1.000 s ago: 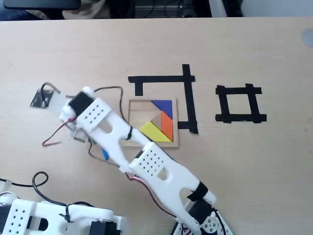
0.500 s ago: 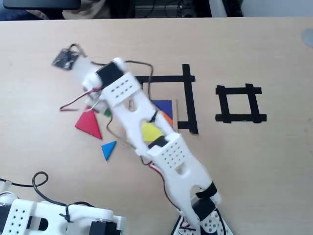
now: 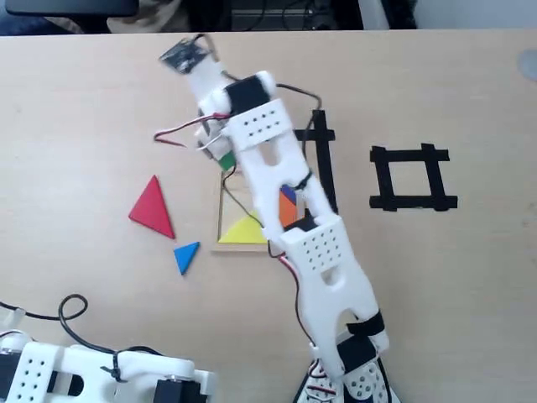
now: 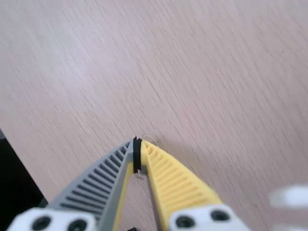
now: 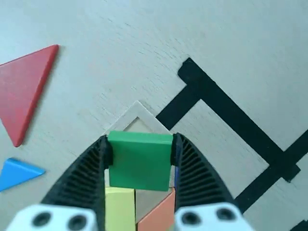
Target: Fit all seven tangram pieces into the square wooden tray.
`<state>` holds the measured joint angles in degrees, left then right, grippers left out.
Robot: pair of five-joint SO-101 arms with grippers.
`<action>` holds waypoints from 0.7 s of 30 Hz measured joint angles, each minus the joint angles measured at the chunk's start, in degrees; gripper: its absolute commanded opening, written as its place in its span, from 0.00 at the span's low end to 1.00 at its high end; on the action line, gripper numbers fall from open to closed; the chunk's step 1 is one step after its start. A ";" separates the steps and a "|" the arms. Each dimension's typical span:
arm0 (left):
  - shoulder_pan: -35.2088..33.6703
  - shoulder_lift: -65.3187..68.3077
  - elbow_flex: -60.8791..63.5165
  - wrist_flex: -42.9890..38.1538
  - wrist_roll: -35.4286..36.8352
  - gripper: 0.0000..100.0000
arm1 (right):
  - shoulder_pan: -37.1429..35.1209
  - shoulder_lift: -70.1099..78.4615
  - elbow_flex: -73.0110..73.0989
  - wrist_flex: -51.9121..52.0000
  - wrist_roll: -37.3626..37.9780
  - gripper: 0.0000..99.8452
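Green square (image 5: 140, 161) above wooden tray (image 5: 137, 109)

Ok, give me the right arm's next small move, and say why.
Probably lower straight down toward the tray floor. The right pincer is shut on the green square, hanging above the bare area at the wooden tray's corner, beside the yellow piece and orange piece already inside. Release only once it lies flat.
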<state>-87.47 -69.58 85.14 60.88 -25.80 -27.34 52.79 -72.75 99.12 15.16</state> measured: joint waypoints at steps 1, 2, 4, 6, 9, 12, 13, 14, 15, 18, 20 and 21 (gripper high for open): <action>0.00 0.00 0.00 0.00 0.00 0.03 | 0.26 0.00 0.00 0.00 -1.05 0.01; 0.00 0.00 0.00 0.00 0.00 0.03 | 0.26 0.26 0.00 0.00 -2.02 0.01; 0.00 0.00 0.00 0.00 0.00 0.03 | 0.18 2.02 -0.09 0.00 -3.60 0.01; 0.00 0.00 0.00 0.00 0.00 0.03 | 0.44 4.13 0.00 0.00 -4.75 0.01; 0.00 0.00 0.00 0.00 0.00 0.03 | 1.49 5.19 0.00 0.00 -5.98 0.01; 1.67 0.00 0.00 0.00 0.00 0.03 | 1.58 5.19 0.00 0.09 -6.33 0.01; 2.37 0.00 0.00 0.00 0.00 0.03 | 1.58 5.19 0.00 0.18 -6.33 0.01; 2.90 0.00 0.00 0.00 0.00 0.03 | 1.67 5.19 0.00 0.18 -6.42 0.01; 3.16 0.00 0.00 0.00 0.00 0.03 | 1.85 5.19 0.00 0.18 -6.42 0.01; 3.25 0.00 0.00 0.00 0.09 0.03 | 2.11 5.19 0.00 0.18 -6.42 0.01; 3.52 0.00 0.00 0.00 1.23 0.03 | 2.20 4.57 0.44 0.18 -6.42 0.01; 3.52 0.00 0.00 0.00 1.76 0.03 | 2.20 3.34 1.67 0.18 -6.42 0.01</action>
<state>-83.96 -69.58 85.14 60.88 -24.04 -25.14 56.13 -71.08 99.30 8.75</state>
